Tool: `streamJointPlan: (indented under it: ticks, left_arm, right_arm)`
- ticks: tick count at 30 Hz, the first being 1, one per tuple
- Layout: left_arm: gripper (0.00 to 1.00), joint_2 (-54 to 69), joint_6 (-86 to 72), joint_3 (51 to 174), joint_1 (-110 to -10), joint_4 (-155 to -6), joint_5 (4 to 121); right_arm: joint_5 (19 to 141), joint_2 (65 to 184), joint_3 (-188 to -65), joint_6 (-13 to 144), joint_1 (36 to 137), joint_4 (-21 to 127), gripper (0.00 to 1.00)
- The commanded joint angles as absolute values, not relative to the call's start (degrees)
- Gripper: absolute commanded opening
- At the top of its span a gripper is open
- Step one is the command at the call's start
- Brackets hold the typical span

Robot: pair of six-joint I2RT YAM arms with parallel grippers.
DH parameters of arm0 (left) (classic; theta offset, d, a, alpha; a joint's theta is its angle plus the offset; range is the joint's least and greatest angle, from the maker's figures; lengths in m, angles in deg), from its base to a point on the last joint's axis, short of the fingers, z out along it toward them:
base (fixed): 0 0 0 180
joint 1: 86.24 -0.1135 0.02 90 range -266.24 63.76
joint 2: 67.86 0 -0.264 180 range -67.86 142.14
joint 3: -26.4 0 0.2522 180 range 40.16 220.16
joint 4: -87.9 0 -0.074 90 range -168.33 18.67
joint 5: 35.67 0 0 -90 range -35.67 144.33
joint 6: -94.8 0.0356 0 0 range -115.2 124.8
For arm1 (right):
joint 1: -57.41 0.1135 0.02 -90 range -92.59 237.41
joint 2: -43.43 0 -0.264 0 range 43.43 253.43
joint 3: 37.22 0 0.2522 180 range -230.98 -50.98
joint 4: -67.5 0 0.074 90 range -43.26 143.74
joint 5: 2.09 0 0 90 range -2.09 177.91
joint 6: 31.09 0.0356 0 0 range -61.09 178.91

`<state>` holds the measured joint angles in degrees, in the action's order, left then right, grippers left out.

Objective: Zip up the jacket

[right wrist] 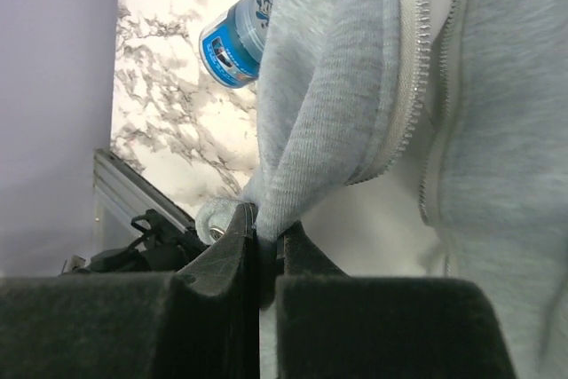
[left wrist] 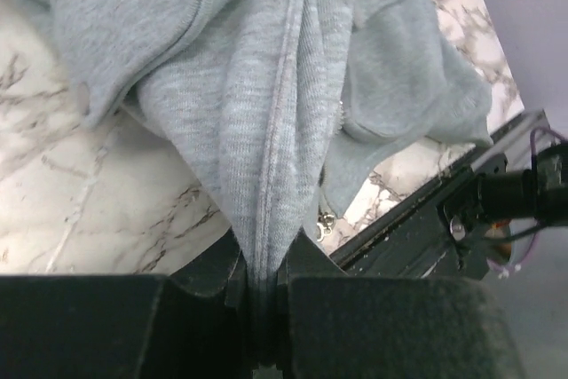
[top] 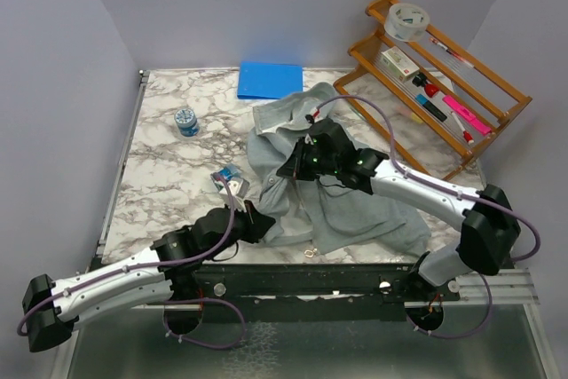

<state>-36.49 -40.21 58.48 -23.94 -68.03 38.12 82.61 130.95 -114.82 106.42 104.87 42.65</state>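
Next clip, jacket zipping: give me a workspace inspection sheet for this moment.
Surface: marble-pattern table, flat.
Job's things: grey jacket crumpled; its zipper halves are apart in the right wrist view.
Clutter: blue folder, small blue jar, small packet, wooden rack with pens and tape.
Grippers: left gripper and right gripper each shut on jacket fabric.
Cables: purple cable loops above the jacket.
Surroundings: plain walls.
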Motion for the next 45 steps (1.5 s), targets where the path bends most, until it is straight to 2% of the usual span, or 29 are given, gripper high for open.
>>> streamJointPlan:
  ticks: [1, 7, 13, 17, 23, 28, 36, 45]
  left_arm:
    - [0.00, -32.62, -28.56, 60.86, -23.66, -73.68, 48.20]
    - [0.00, -18.11, -16.32, 69.68, -25.98, -76.90, 55.90]
    - [0.00, -4.69, -13.18, 75.57, -46.93, -79.93, 78.12]
    - [0.00, 2.05, -10.71, 79.30, -48.33, -72.25, 79.84]
    - [0.15, -0.52, -19.24, 72.45, -47.53, -76.34, 76.76]
    - [0.28, -3.84, -27.16, 64.60, -46.66, -85.58, 76.61]
    - [0.64, -8.93, -35.61, 57.53, -43.28, -92.87, 67.31]
    - [0.68, -17.93, -36.17, 56.48, -39.95, -96.36, 65.95]
  right_arm:
    - [100.68, 125.08, -117.98, 97.21, 101.97, 34.72, 0.00]
    - [110.70, 116.36, -120.05, 92.63, 99.98, 28.16, 0.00]
    - [115.23, 112.59, -121.22, 89.26, 99.17, 25.36, 0.00]
    - [111.04, 115.73, -117.88, 89.72, 98.99, 27.92, 0.01]
    - [105.87, 123.28, -113.82, 91.61, 97.35, 35.09, 0.01]
    - [99.21, 126.98, -113.74, 92.39, 94.31, 38.56, 0.00]
    - [93.20, 128.19, -112.27, 94.33, 93.44, 41.22, 0.01]
    - [90.09, 128.47, -110.02, 96.06, 93.44, 42.79, 0.00]
